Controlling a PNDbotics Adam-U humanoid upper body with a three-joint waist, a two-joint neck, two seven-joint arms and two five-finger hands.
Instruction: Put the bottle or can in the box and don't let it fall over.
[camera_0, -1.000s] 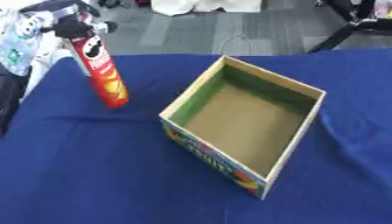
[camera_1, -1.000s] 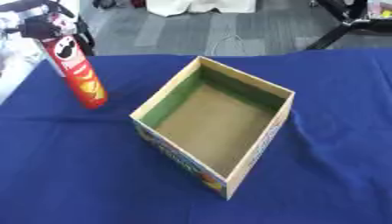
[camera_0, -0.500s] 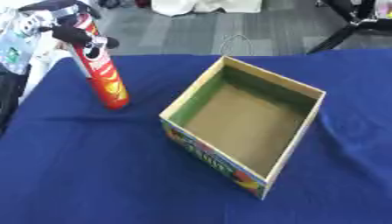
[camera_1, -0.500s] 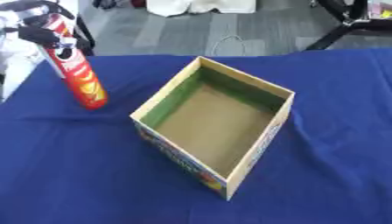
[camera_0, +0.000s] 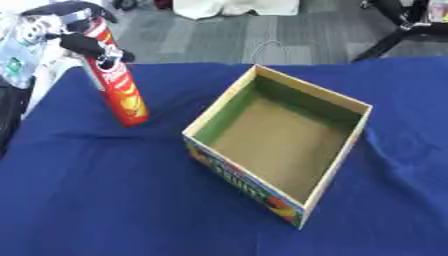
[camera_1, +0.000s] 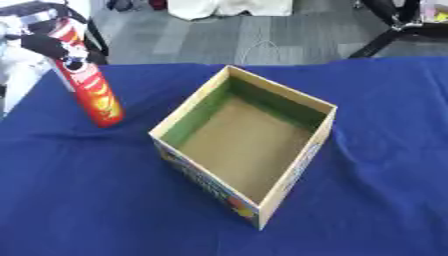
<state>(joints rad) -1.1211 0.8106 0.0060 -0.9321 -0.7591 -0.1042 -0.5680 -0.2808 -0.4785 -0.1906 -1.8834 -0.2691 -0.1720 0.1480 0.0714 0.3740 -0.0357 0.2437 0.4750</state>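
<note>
Near the table's far left edge, the left hand is curling its fingers round the upper part of the red can, which is standing upright, base on the blue cloth. Bare cloth is lying between can and open box; its inside is standing free.

- Left hand blurred against the red can; wrist and arm cut off by the left edge.
- Can's top rim hidden behind the fingers.
- Printing on the box front wall smeared but partly readable.
</note>
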